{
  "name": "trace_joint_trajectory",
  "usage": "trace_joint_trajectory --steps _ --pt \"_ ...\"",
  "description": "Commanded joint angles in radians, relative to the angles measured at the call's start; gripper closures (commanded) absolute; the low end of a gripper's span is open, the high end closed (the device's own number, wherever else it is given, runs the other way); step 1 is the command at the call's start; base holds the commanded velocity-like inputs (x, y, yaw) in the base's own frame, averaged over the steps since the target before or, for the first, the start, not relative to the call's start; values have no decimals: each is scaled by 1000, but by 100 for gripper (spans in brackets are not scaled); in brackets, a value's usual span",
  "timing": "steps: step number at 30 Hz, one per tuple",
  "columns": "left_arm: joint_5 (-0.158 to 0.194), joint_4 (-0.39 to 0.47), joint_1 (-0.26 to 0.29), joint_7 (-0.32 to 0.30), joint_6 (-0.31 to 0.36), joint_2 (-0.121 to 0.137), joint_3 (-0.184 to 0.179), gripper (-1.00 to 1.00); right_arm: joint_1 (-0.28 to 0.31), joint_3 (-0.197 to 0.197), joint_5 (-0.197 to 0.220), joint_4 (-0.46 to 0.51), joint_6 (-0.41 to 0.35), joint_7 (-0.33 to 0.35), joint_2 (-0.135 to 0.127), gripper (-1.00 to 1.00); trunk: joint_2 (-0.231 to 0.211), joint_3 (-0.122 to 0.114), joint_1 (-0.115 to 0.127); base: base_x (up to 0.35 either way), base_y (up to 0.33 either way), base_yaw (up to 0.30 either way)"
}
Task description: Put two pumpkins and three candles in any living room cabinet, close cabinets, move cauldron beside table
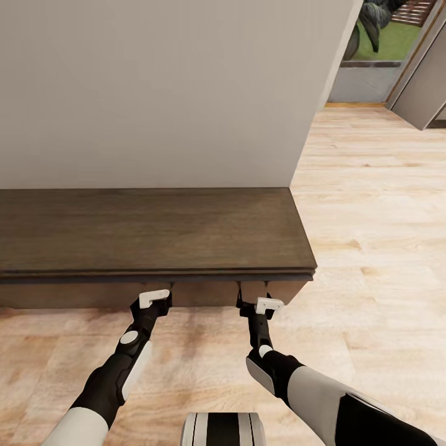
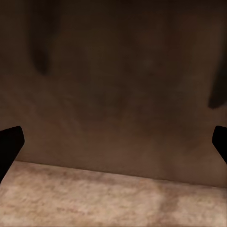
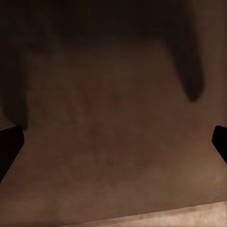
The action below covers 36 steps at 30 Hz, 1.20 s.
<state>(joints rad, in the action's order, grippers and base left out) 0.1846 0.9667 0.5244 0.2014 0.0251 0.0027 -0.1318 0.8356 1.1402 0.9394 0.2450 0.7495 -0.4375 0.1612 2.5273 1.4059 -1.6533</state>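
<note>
Cabinet (image 1: 155, 232) sits against the wall straight ahead of the robot, its dark top bare and its drawer front (image 1: 204, 292) in shadow under the overhanging edge. Both arms reach low at that front: the left gripper (image 1: 162, 298) and right gripper (image 1: 246, 300) are right up against it, near each other. Both wrist views show dark fingertips (image 2: 10, 142) set wide apart at the frame edges, with nothing between them but brown wood, so both claws look spread open and empty. No pumpkins or candles appear. The step seems to be working this drawer; both grippers should move evenly, level and square to the front, so it slides without jamming.
</note>
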Motion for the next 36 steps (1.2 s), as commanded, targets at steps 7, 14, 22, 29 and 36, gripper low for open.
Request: trace_joint_trajectory --steps 7,14,22,29,36 --pt "7 1 0 6 3 2 -3 -100 1 7 2 1 2 -8 1 -100 0 1 0 -185 0 0" --pt "7 2 0 6 3 2 -3 -100 1 6 3 1 1 27 0 -100 0 1 0 -342 0 0" --pt "8 6 0 4 7 2 1 -100 0 6 9 11 -18 71 -1 -100 0 1 0 -347 0 0" --pt "15 77 0 3 94 4 14 -100 0 -5 22 53 -171 71 -1 -100 0 1 0 -347 0 0" --pt "23 308 0 3 508 2 101 -100 -1 -27 27 286 -390 71 -4 -100 0 1 0 -138 0 0"
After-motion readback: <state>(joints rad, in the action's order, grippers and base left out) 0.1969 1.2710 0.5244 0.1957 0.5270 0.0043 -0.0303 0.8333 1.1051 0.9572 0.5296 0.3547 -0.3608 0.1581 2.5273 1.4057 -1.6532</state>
